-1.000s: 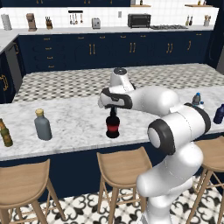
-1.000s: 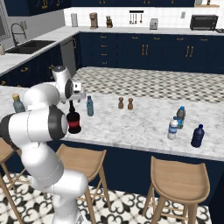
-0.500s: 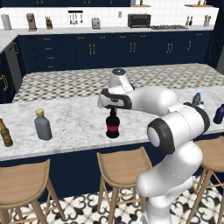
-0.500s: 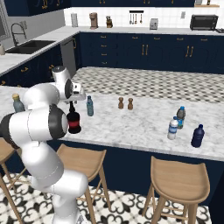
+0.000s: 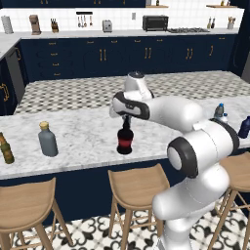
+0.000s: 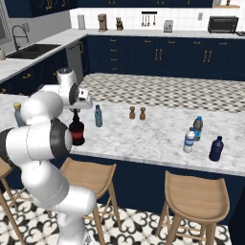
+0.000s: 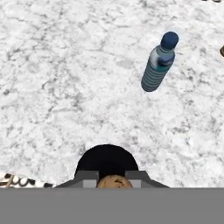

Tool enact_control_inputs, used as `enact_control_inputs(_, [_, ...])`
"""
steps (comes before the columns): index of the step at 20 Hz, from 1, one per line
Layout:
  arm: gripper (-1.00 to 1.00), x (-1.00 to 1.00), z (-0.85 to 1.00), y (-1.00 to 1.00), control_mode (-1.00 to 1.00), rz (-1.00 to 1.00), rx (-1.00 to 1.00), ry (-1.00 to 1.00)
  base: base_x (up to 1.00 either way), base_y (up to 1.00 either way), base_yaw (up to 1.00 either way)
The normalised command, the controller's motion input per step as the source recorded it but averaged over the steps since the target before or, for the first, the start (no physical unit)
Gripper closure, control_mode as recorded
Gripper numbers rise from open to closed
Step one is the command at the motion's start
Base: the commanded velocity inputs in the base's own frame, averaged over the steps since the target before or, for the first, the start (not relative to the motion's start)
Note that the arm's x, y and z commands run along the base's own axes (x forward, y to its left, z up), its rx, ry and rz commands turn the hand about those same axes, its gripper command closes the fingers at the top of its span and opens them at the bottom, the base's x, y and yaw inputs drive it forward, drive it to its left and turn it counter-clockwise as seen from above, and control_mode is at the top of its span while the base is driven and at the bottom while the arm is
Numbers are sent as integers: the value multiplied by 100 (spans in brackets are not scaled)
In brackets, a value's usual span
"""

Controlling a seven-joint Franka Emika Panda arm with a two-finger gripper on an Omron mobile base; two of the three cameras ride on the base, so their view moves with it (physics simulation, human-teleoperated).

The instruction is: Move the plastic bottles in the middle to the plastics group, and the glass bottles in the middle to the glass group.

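- Our hand (image 5: 126,117) sits right at the top of the neck of the black glass bottle (image 5: 125,140), its fingers pinching the neck just under the stopper, as far as the hand view lets us judge.
- We judge the step in hand to be carrying this bottle to the glass group, so we should lift straight up first, keeping the bottle upright, since a neck grip lets a heavy belly swing.
- The grey bottle with the tan stopper (image 5: 47,139) stands well apart from the black bottle along the counter (image 5: 88,132); we should set down near it without knocking it.
- The black bottle has a round belly, thin neck and red label, standing near the counter's front edge.
- The slim teal bottle (image 6: 98,116) stands just beyond it.
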Motion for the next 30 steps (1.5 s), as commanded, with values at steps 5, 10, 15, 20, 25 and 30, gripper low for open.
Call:
enact_control_inputs(5, [100, -38, 25, 9, -100, 0, 9, 0, 0, 0, 0])
enact_control_inputs(10, [100, -31, 19, 38, -100, 0, 2, 0, 0, 0, 0])
enact_control_inputs(15, [100, -9, 6, 87, -100, 0, 0, -4, 0, 0, 0])
enact_control_inputs(20, [100, 4, 6, 81, -100, 0, 0, -6, 0, 0, 0])
enact_control_inputs(25, [100, 38, 5, 59, -100, 0, 0, -10, 0, 0, 0])
enact_control_inputs(30, [100, 42, 0, 49, -100, 0, 0, -10, 0, 0, 0])
